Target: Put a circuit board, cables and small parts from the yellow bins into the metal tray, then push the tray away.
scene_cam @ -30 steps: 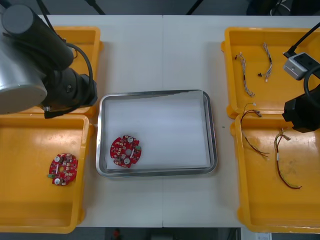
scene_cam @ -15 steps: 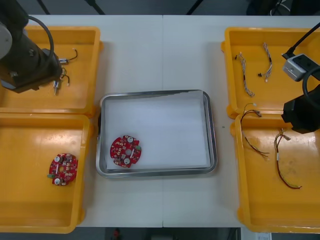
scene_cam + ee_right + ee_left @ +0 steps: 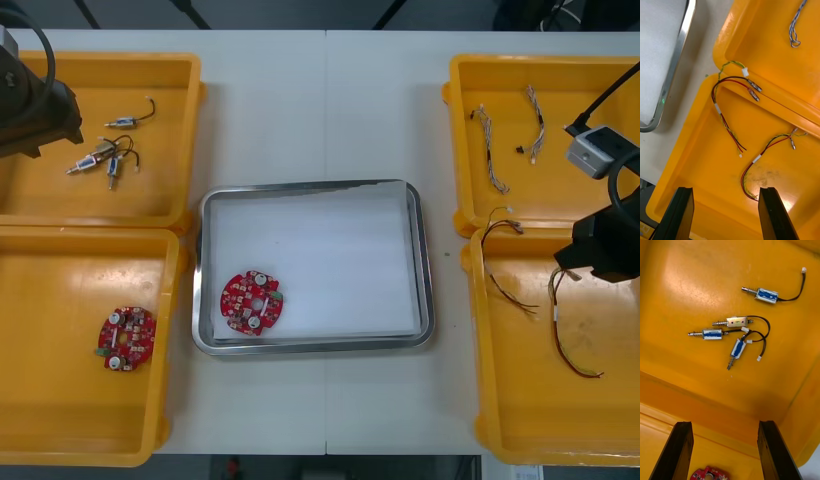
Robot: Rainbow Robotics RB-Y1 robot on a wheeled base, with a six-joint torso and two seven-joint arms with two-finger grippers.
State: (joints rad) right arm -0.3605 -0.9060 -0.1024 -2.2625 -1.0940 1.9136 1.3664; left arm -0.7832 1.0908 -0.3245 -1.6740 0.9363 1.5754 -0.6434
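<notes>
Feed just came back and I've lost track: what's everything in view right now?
table: one, light, under everything
yellow bins: four, yellow, two each side of table
metal tray: one, white inside, between the bins
circuit boards: two, red, one in tray's near-left corner, another in near-left bin
small metal parts: four, silver and blue, far-left bin
twisted cables: two, blue and white, far-right bin
red and yellow cables: two, near-right bin, one draped over its rim
left end effector: one, black, open above far-left bin
right end effector: one, black, open above near-right bin

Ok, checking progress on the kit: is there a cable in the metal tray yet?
No, the metal tray holds a single red circuit board and nothing else.
</notes>
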